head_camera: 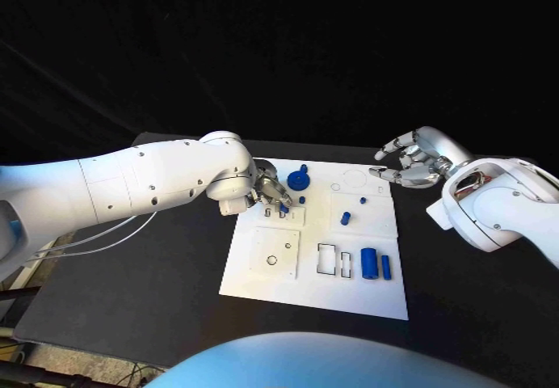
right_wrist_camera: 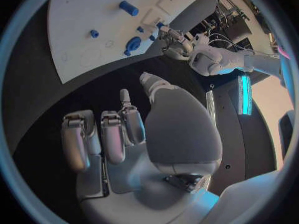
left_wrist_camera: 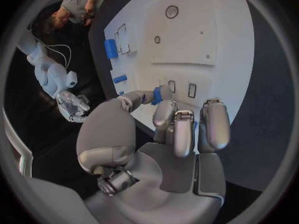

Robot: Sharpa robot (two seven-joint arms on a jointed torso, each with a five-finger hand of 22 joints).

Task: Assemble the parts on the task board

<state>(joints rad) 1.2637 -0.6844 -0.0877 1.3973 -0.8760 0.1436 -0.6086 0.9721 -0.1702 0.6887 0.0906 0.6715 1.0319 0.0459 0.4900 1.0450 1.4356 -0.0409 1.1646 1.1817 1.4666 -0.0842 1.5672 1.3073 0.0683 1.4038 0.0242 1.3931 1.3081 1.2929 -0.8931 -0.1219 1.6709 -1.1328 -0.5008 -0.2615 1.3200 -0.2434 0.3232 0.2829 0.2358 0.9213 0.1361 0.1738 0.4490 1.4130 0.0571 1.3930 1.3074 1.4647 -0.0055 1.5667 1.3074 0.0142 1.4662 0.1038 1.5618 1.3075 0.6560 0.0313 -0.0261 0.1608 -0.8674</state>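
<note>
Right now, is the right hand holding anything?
No, empty. The right hand hovers off the task board's far right corner, fingers apart, nothing between them.

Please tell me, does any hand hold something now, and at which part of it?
The left hand pinches a small blue part between thumb and a finger, over the task board; which end it grips cannot be told. The right hand holds nothing.

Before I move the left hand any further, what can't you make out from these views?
- Head view: the small blue part pinched by the left hand is mostly covered by its fingers; its shape is unclear.
- Left wrist view: the fingers hide the task board beneath them, so slot alignment is unknown.
- Right wrist view: the right hand hangs off the board, nothing in it; the board's parts are too small.
</note>
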